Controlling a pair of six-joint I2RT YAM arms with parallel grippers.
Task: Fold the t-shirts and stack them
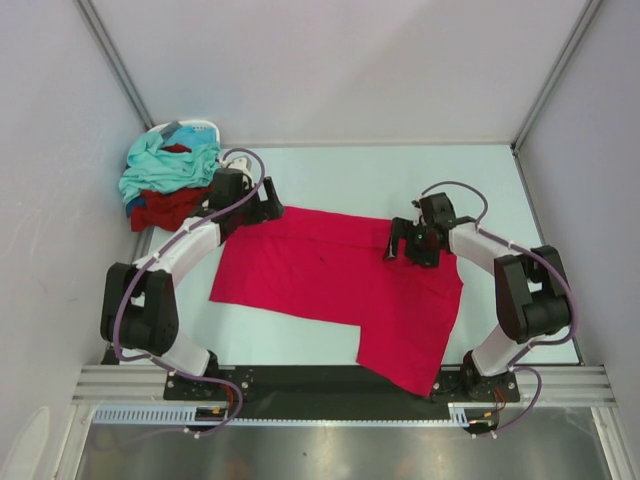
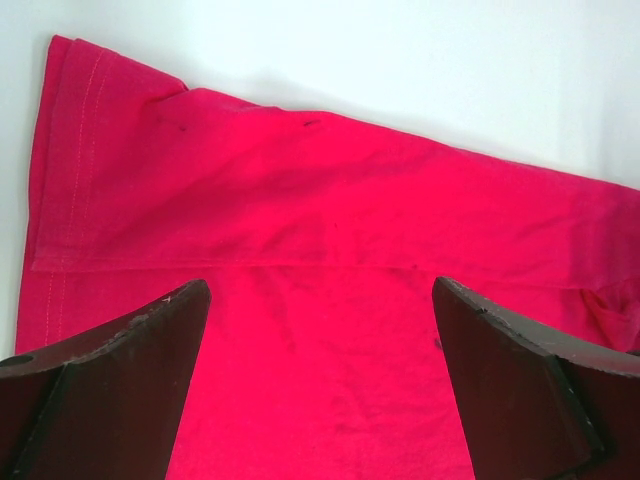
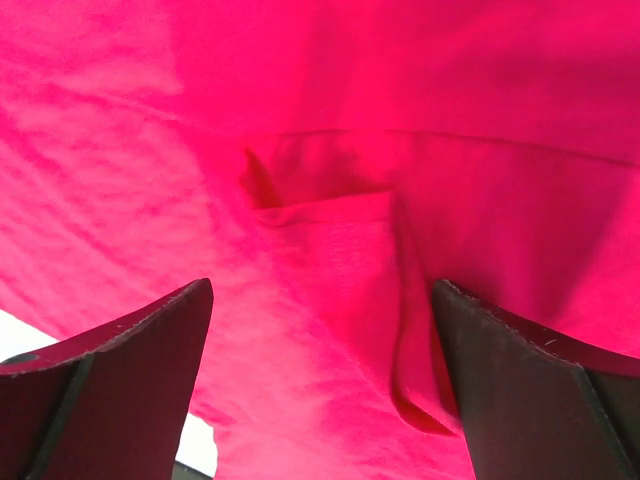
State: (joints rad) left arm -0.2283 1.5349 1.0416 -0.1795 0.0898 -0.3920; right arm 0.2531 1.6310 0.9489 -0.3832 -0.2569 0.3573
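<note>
A bright crimson-pink t-shirt [image 1: 340, 285] lies spread on the table, one part hanging toward the near edge. My left gripper [image 1: 272, 212] is open just above its far left corner; in the left wrist view the shirt [image 2: 330, 230] shows a hemmed sleeve and a fold line between my wide-apart fingers [image 2: 130, 360]. My right gripper [image 1: 397, 245] is open over the shirt's far right part; in the right wrist view the cloth [image 3: 320, 290] is wrinkled with a raised fold between the fingers [image 3: 520, 380]. A light teal shirt [image 1: 160, 165], a dark maroon one [image 1: 165, 208] and a bit of dark blue lie heaped at the far left.
A small white basket [image 1: 190, 128] sits under the heap of shirts in the far left corner. Grey walls enclose the table [image 1: 400, 175] on three sides. A black strip and metal rail [image 1: 340, 385] run along the near edge by the arm bases.
</note>
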